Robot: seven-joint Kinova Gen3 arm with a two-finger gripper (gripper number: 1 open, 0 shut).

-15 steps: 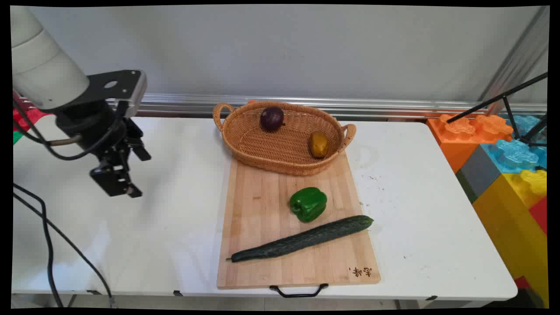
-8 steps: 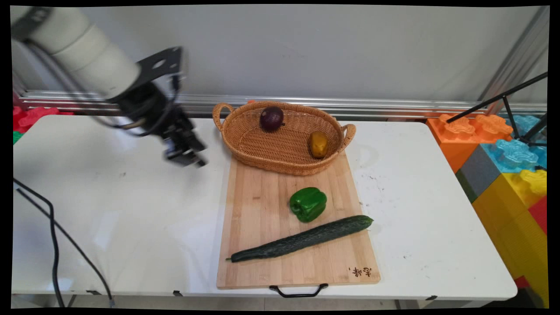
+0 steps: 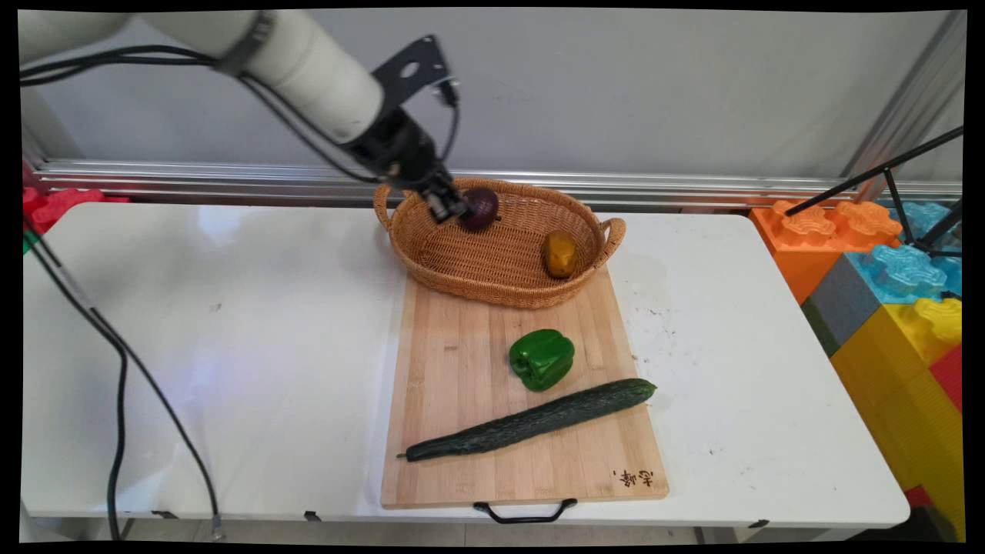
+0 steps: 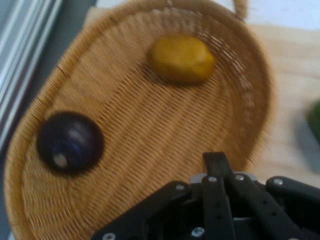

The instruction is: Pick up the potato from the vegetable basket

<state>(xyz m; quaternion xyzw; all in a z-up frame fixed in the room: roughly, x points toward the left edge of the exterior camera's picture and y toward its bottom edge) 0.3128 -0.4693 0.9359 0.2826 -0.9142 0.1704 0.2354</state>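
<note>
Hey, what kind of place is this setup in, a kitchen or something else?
Probably a robot lab or demo booth, not a kitchen: a bare white table against a plain partition wall, big toy building blocks stacked beside it, and produce staged on a cutting board with a wicker basket.

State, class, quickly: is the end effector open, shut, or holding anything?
End effector: looks shut and empty, above the wicker basket, near the dark purple fruit.

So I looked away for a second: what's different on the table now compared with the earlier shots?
The gripper swung from the table's left side, right and toward the wall, and now hangs over the basket by the purple fruit. It holds nothing. Fruit, yellow fruit, pepper, cucumber and board stayed put.
</note>
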